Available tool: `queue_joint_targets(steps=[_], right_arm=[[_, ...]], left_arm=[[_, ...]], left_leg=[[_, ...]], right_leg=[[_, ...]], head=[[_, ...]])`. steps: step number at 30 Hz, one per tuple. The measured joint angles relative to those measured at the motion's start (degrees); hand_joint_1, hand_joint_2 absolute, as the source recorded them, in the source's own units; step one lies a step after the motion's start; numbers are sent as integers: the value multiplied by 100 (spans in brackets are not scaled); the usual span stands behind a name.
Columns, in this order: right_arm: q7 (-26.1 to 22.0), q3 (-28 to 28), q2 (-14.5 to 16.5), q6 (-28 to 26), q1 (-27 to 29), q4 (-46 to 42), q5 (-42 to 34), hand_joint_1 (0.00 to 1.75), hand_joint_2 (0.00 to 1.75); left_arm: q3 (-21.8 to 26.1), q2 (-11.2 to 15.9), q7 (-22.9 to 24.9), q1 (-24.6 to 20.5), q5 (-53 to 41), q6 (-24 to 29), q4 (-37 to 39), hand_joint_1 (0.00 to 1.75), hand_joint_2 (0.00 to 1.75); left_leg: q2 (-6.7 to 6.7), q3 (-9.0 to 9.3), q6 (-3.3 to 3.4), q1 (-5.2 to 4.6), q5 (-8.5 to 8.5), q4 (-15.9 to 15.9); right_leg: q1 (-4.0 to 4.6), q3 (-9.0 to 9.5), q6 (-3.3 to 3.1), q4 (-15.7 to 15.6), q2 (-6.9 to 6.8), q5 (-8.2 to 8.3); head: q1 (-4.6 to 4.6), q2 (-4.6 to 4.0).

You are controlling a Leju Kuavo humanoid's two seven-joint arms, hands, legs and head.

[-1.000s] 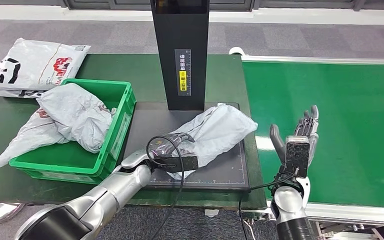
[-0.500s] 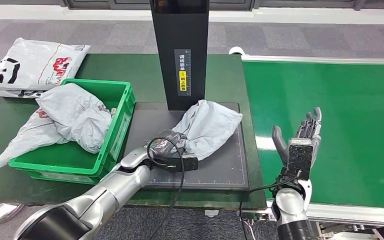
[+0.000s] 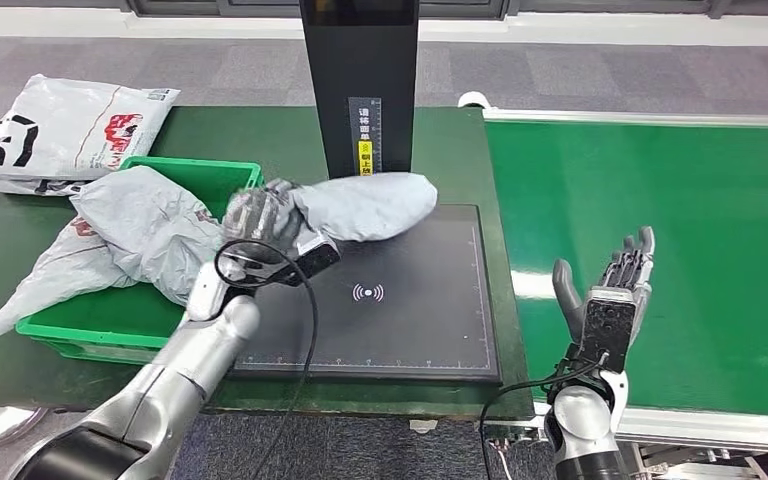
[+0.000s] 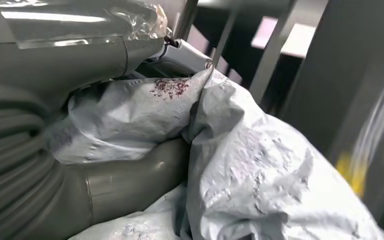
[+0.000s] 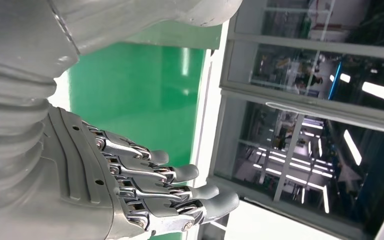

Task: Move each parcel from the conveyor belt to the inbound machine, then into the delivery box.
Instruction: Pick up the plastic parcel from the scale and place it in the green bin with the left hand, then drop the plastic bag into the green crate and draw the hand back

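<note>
Parcels: four; a grey parcel (image 3: pixel 365 205) in the left hand (image 3: pixel 260 218), two grey bags (image 3: pixel 140 235) in the green box (image 3: pixel 110 325) beside it, one white printed bag (image 3: pixel 60 130) beyond.
Left hand: clamped on the grey parcel, above the black scanner pad's (image 3: pixel 400 320) box-side edge.
Right hand (image 3: pixel 610 295): fingers apart, upright, holding nothing, at the green belt's (image 3: pixel 680 220) near edge.
Writing: pillar label, unreadable.

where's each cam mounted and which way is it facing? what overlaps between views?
Head view: high on the body, facing forward and down at the scanner pad, green bin and conveyor belt; both arms show.
Left wrist view: behind the left hand, facing the grey parcel it grips.
Right wrist view: behind the right hand, open, facing across the belt toward windows.
Shared: parcel and left hand in head and left wrist; belt and right hand in head and right wrist.
</note>
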Motion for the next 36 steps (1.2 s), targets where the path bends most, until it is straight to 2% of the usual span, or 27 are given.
queue_joint_targets(steps=[4,9,12,14,18,20,24,29,35,36], right_arm=[[-54,-1,-3,-48,-66,58,-111,0,175],[-70,-2,-6,-56,-70,121,-143,0,175],[-71,-1,-6,-62,-70,145,-137,0,175],[-69,-1,-6,-64,-69,155,-125,0,175],[-67,-1,-6,-66,-72,156,-99,0,175],[-66,-1,-6,-58,-74,156,-98,0,175],[-64,-2,-7,-38,-80,154,-98,0,175],[-57,-7,-15,56,-125,154,-89,0,175],[-57,-10,-15,56,-145,154,-89,0,175],[-57,-10,-15,56,-148,154,-87,0,175]], left_arm=[[1264,223,40,97,-1032,90,-824,175,175],[2601,400,44,380,-1910,97,-1412,175,175],[3249,450,82,497,-2229,97,-1605,175,175],[3549,496,279,563,-2540,97,-1669,175,175],[3647,725,888,551,-3126,-194,-1237,175,175],[3621,785,1022,508,-3178,-360,-1008,175,175],[3560,841,1083,471,-3174,-493,-801,175,175],[3051,1172,1266,360,-3083,-710,416,175,175],[2931,1259,1277,285,-3066,-720,682,175,175],[2916,1268,1238,268,-3075,-778,719,167,175]], left_leg=[[17,6,-6,0,-4,-2],[15,6,-18,8,2,-7],[8,3,-20,8,1,-7],[8,3,-23,8,-2,-7],[5,6,-25,7,-3,-7],[4,6,-25,6,-3,-7],[4,6,-25,5,-3,-7],[11,7,-27,6,-2,-6],[10,7,-29,7,-4,-6],[10,8,-30,7,-4,-6]], right_leg=[[1,-5,-4,3,19,-2],[8,-8,-16,7,22,-10],[12,-8,-21,7,14,-14],[10,-8,-22,7,14,-15],[7,-11,-22,5,11,-16],[7,-11,-22,4,10,-16],[7,-9,-22,5,8,-15],[8,-11,-24,6,19,-13],[8,-11,-25,6,18,-14],[8,-11,-25,6,19,-14]], head=[[0,0],[0,0],[0,0],[0,0],[-1,0],[-2,0],[-1,0],[-2,0],[-2,0],[-2,0]])
